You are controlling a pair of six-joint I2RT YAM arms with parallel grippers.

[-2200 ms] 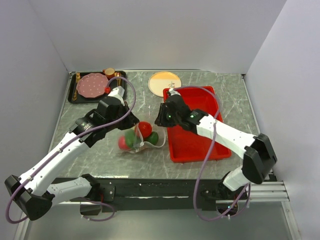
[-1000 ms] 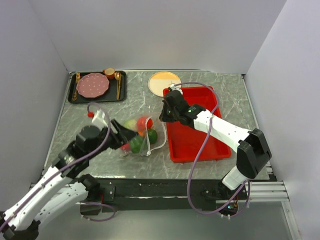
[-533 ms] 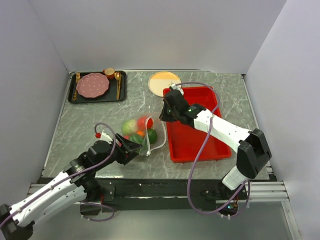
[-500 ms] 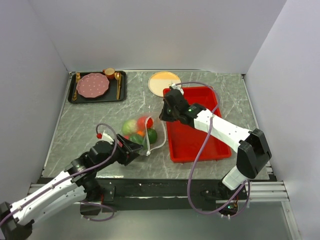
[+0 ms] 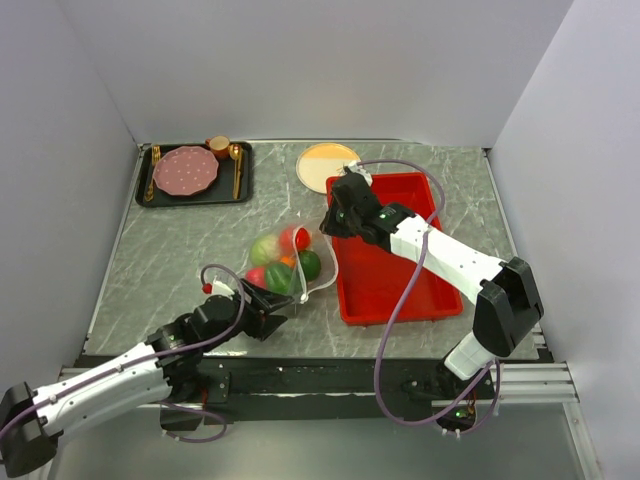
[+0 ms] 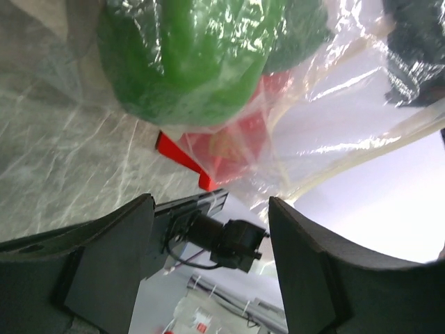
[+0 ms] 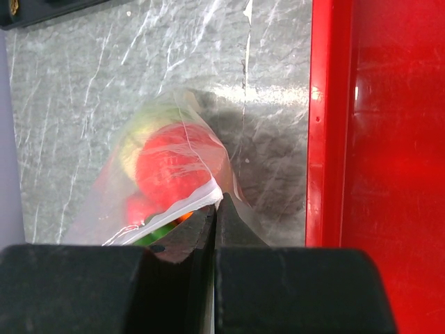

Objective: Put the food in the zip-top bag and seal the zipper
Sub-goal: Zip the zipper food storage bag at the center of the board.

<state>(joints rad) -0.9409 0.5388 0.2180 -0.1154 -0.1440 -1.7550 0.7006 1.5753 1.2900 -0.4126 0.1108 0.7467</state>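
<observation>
One zip-top bag point(image 5: 316, 286), clear and crinkled, lying on the bench point(image 5: 160, 250) just left of the red tray point(image 5: 390, 292), between the two arms. The food point(image 5: 281, 277), in red, orange, dark green and light green pieces, sits inside the bag. The zipper point(image 7: 182, 204) is a pale strip along the mouth edge. Right tool point(image 7: 214, 209): clenched on the zipper at the bag's tray-side end. Left tool point(image 6: 208, 209): released, fingers spread wide, facing the bag's near side, green food close ahead.

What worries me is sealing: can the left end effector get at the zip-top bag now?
Probably yes: left end effector, open, faces the zip-top bag with nothing between; right end effector pinches its zipper.
</observation>
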